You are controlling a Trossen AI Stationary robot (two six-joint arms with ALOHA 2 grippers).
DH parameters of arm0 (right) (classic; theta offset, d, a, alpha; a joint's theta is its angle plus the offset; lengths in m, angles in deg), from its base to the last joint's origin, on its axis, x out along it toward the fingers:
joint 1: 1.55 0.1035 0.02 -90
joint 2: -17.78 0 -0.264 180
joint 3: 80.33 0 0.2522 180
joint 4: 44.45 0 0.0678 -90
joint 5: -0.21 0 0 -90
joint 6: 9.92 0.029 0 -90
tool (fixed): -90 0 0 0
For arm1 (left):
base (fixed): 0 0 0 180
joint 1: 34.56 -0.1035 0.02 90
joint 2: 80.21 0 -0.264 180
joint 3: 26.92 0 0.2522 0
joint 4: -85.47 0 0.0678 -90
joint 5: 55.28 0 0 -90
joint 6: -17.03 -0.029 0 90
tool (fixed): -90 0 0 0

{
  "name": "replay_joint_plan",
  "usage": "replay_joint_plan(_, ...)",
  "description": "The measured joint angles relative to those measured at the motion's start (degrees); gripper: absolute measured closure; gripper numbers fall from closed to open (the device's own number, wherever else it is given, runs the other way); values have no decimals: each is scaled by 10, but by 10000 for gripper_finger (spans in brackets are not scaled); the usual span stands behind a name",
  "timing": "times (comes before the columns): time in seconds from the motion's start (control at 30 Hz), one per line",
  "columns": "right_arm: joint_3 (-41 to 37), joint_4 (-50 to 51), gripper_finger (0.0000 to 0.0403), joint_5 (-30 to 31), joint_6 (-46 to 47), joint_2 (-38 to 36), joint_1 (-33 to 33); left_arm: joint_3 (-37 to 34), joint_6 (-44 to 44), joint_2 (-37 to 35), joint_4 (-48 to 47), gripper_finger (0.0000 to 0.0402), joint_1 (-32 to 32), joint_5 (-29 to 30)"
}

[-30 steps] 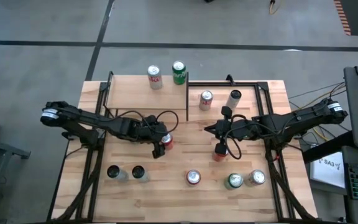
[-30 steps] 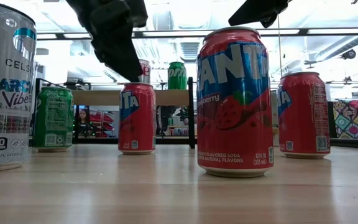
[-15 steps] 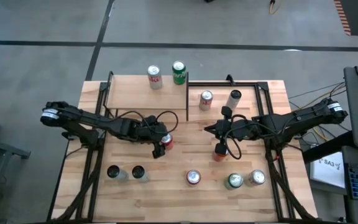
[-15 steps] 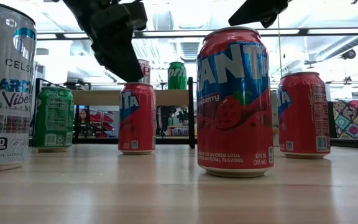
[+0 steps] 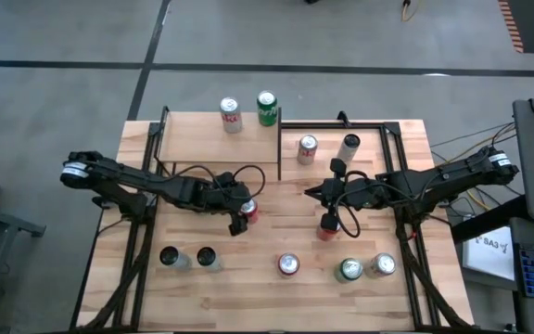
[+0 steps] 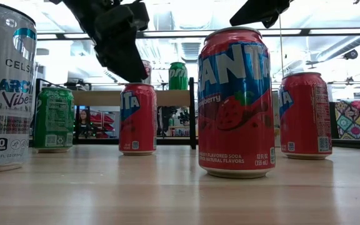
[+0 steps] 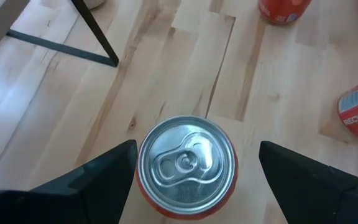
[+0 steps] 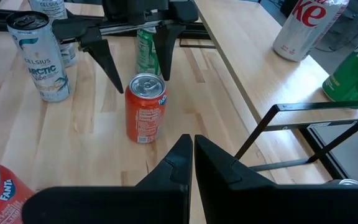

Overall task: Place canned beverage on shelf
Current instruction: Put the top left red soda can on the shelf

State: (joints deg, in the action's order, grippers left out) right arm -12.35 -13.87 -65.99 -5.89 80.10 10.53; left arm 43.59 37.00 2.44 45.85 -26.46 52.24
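Orange, with a silver top, the soda can (image 7: 186, 168) stands upright on the plank tabletop (image 5: 276, 241) near its middle, between the spread fingers (image 7: 98, 171) of the left gripper (image 5: 242, 215), which hangs over it with jaws wide and not touching its sides. The left wrist view looks straight down on the pull tab with a clear gap to the right finger only; the right wrist view shows the same can (image 8: 145, 108) from the side, upright, with both dark fingers reaching down to about its rim. From table height the can (image 6: 137, 119) reads as a Fanta, with the gripper just over its top. The shelf (image 5: 219, 139) sits at the far left of the table, its light board edged by black posts, carrying a Coke can (image 5: 231, 114) and a green can (image 5: 266, 107); the Fanta is well apart from it. The right gripper (image 5: 313, 193) waits over the table's right half, fingers pressed together on nothing, a red can (image 5: 328, 225) standing near it
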Motion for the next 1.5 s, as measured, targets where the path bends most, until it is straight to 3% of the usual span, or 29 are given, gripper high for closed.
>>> replay_joint_plan(1.5, 0, 2, 394, 0, 0, 0, 0, -3, -4, 64, 23, 90, 0, 1)
